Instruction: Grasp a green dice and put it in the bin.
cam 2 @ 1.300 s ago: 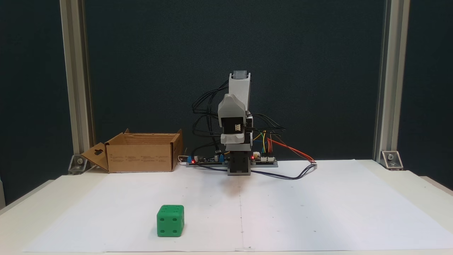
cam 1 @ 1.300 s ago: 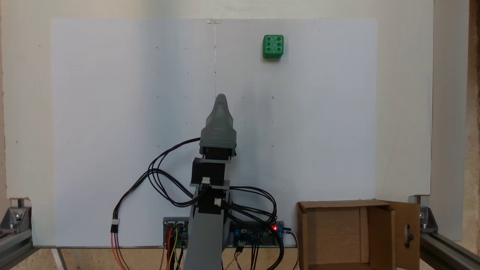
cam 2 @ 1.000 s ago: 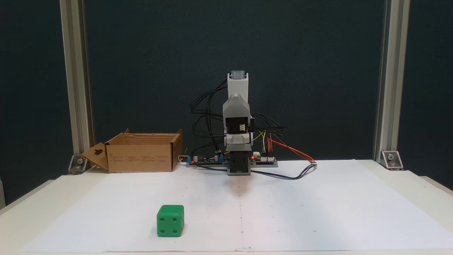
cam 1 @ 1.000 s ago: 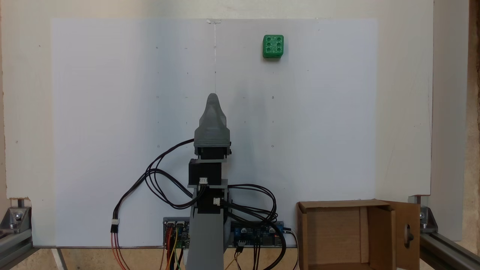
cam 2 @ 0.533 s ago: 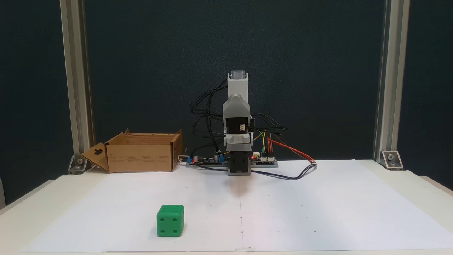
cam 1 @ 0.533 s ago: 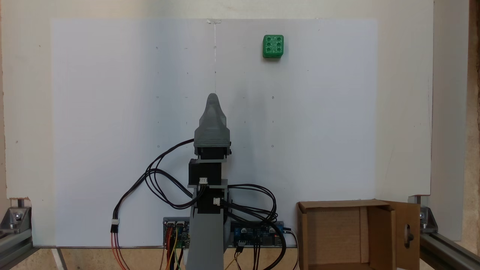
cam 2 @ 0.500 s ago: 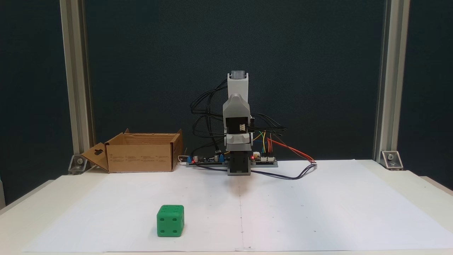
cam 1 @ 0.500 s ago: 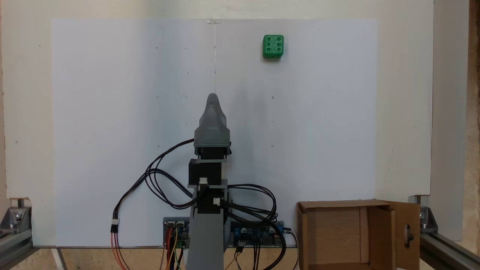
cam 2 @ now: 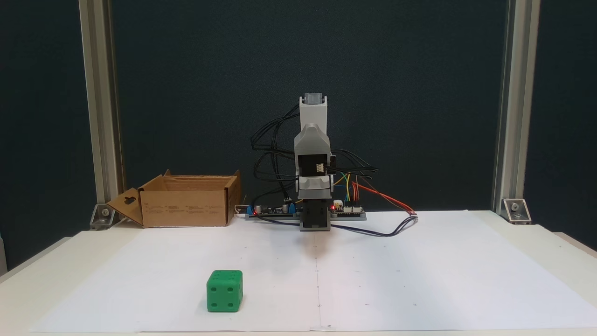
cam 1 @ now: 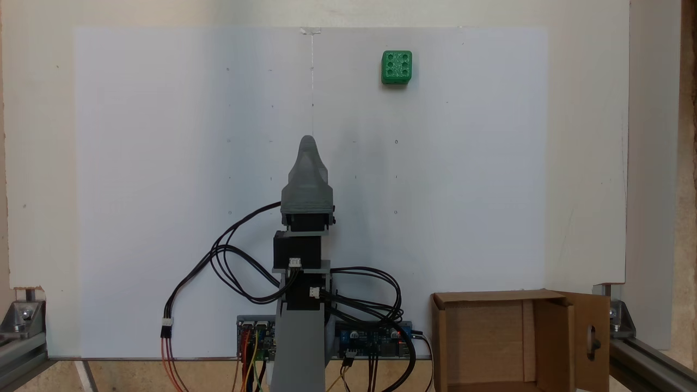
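Observation:
The green dice [cam 1: 396, 67] rests on the white paper sheet, far from the arm and a little right of it in the top-down fixed view; in the front fixed view the green dice [cam 2: 224, 290] lies near the table's front edge, left of centre. The bin [cam 1: 490, 296], an open cardboard box, stands beside the arm's base with a keyhole-cut flap folded out; the same bin [cam 2: 184, 207] shows at the back left. My gripper [cam 1: 308, 140] is a grey pointed shape over the middle of the sheet, well short of the dice, with one tip showing. The arm [cam 2: 312, 140] is folded above its base.
Controller boards [cam 2: 347, 211] with coloured wires sit at the arm's base, and black cables [cam 1: 239, 272] loop to the left of it. Aluminium posts [cam 2: 98, 116] stand at the table's back corners. The white sheet [cam 1: 163, 136] covers most of the table.
The gripper swung slightly to the left in the top-down view over a second ago and has stayed still since. The dice and the bin have not moved.

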Controlling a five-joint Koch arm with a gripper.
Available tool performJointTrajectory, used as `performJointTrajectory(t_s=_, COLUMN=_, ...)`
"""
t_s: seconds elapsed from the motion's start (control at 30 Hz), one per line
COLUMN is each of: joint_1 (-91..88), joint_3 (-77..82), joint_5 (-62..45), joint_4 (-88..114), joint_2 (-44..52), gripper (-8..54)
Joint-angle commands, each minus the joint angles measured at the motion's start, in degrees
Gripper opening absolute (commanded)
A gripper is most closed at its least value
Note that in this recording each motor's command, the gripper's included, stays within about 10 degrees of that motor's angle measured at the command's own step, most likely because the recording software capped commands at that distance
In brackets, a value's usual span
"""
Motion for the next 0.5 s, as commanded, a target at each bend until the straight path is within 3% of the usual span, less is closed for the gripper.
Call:
performJointTrajectory(t_s=0.0, joint_1=0.09, joint_3=2.72, joint_5=0.35, joint_4=-0.62, joint_2=6.15, gripper=44.6)
performJointTrajectory(t_s=0.47, joint_1=0.35, joint_3=2.72, joint_5=-1.76, joint_4=-1.23, joint_2=6.06, gripper=43.9)
